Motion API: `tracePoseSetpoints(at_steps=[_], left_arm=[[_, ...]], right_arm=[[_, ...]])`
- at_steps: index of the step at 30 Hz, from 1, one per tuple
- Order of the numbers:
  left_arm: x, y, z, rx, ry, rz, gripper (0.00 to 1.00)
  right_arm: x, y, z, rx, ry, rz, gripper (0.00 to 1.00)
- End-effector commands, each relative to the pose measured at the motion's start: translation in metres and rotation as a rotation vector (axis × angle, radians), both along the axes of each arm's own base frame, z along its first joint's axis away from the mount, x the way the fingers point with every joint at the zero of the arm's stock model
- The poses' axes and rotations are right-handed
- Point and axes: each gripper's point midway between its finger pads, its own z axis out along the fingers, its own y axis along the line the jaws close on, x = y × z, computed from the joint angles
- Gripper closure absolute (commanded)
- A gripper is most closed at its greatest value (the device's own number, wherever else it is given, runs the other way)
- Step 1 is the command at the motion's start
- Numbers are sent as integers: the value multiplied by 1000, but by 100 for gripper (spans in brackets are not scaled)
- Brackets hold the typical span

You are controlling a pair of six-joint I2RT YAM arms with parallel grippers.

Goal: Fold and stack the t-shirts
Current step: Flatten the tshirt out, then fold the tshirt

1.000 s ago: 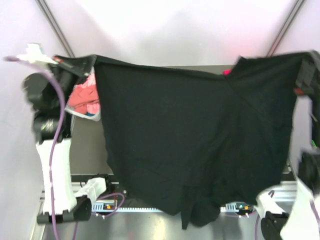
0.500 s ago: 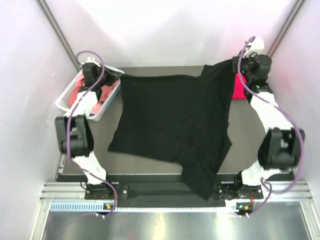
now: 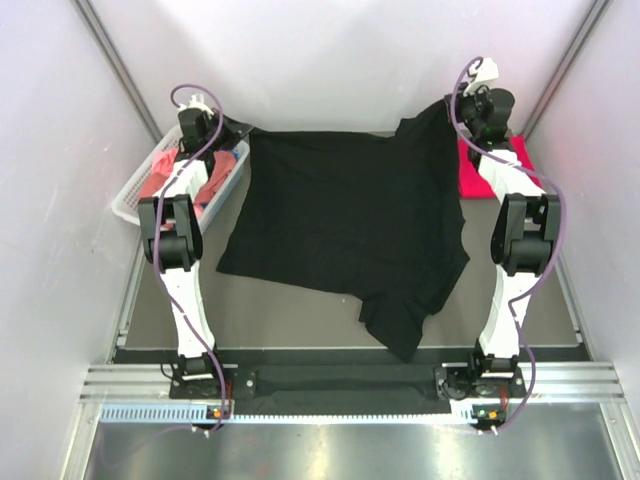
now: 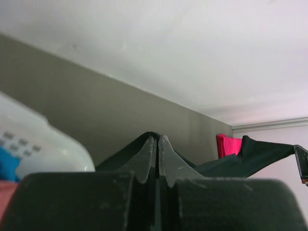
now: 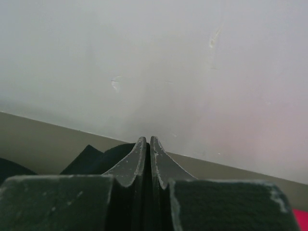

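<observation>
A black t-shirt (image 3: 350, 220) lies spread over the dark table, a sleeve sticking out toward the front. My left gripper (image 3: 237, 131) is shut on its far left corner, and the cloth shows wrapped over the fingertips of the left gripper (image 4: 158, 140). My right gripper (image 3: 457, 108) is shut on the far right corner, with black cloth (image 5: 96, 156) showing beside the closed right gripper (image 5: 147, 140). A crimson red t-shirt (image 3: 478, 172) lies folded at the far right, partly behind the right arm, and the same red t-shirt (image 4: 228, 145) shows in the left wrist view.
A white lattice basket (image 3: 133, 195) stands at the far left beside the left arm, holding pink, red and blue cloth (image 3: 205, 180). Its rim (image 4: 45, 149) is close to the left gripper. White walls close in at the back and both sides.
Both arms have swung from high near the camera to the far side of the table. The black t-shirt went from hanging stretched between them to lying spread on the table.
</observation>
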Motion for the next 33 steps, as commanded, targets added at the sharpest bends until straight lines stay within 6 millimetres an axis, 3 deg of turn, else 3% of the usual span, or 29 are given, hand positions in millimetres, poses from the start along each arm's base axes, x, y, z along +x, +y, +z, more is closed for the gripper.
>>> tracePoseSetpoints(at_steps=[1, 6, 9, 10, 13, 14, 15, 17, 18, 20, 21, 23, 26, 28, 33], left_arm=[[16, 2, 36, 48, -139, -24, 100], [22, 0, 37, 61, -150, -46, 100], [23, -4, 37, 42, -150, -72, 100], [21, -7, 34, 35, -140, -87, 100], [13, -11, 30, 34, -121, -111, 100], [11, -11, 29, 54, -122, -116, 100], [8, -11, 26, 65, -106, -121, 100], [3, -12, 31, 92, -115, -140, 100], [1, -14, 33, 98, -117, -151, 100], [-6, -17, 42, 124, -133, -174, 100], [-8, -18, 44, 137, -130, -178, 100], [-17, -19, 43, 170, -105, -192, 100], [-30, -19, 35, 177, -62, -199, 100], [-39, -18, 25, 197, -18, -205, 100], [-63, -12, 5, 267, 72, -184, 100]], right_arm=[[4, -4, 61, -23, -176, -29, 100], [-3, -14, 56, -19, -154, -55, 100], [-10, -7, 55, -14, -101, -18, 100], [-13, -7, 43, -3, -41, -18, 100], [-26, -6, 36, 28, 40, -24, 100], [-34, -6, 42, 30, 43, -24, 100], [-40, -6, 28, 26, 74, -24, 100], [-55, -9, 37, 27, 71, -47, 100], [-61, -10, 28, 33, 100, -58, 100], [-74, -14, 37, 36, 108, -84, 100], [-81, -15, 27, 41, 155, -93, 100], [-96, -17, 29, 40, 180, -107, 100], [-120, -24, 14, 19, 277, -152, 100], [-136, -29, -10, 4, 365, -180, 100], [-176, -23, -41, 23, 485, -165, 100]])
